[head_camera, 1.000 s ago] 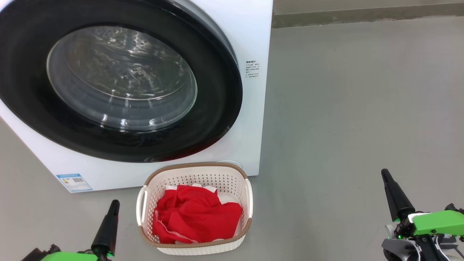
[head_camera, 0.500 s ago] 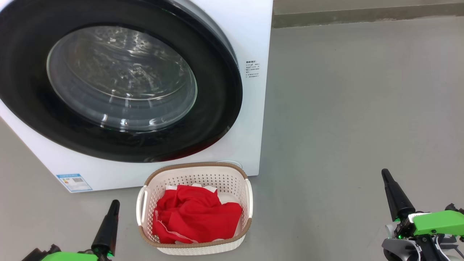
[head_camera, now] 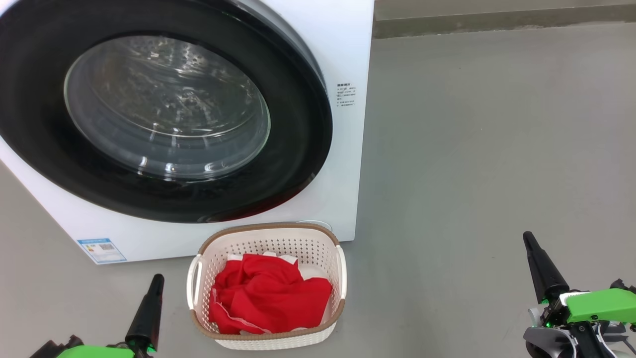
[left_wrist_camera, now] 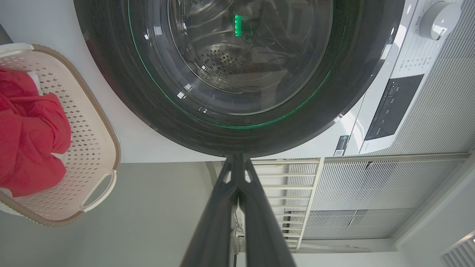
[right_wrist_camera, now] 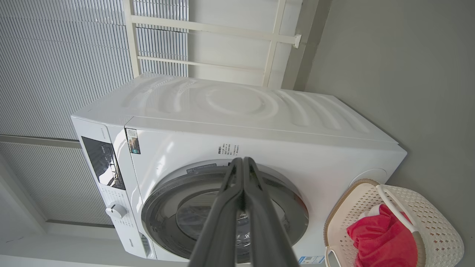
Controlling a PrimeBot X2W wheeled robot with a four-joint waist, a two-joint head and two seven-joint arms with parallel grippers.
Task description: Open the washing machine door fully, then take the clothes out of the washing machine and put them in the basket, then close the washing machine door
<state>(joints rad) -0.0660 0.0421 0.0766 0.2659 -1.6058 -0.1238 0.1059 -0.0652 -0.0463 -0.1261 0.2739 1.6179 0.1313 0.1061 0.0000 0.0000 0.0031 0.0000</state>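
Note:
The washing machine (head_camera: 343,59) fills the upper left of the head view. Its door (head_camera: 164,114), black-rimmed with a clear glass window, lies flat against the front; through the glass shows bare steel drum. Red clothes (head_camera: 266,293) with white trim lie heaped in the cream basket (head_camera: 278,236) on the floor just in front of the machine. My left gripper (head_camera: 157,279) rests shut and holding nothing, left of the basket. My right gripper (head_camera: 527,237) is shut too, far right over the floor. The wrist views show each pair of fingers (left_wrist_camera: 237,167) (right_wrist_camera: 242,163) pressed together.
Grey floor (head_camera: 487,149) stretches right of the machine. A blue sticker (head_camera: 102,250) marks the machine's lower left corner. The left wrist view shows the control panel (left_wrist_camera: 389,107) and a knob (left_wrist_camera: 438,15), with a slatted wall (left_wrist_camera: 371,200) beyond.

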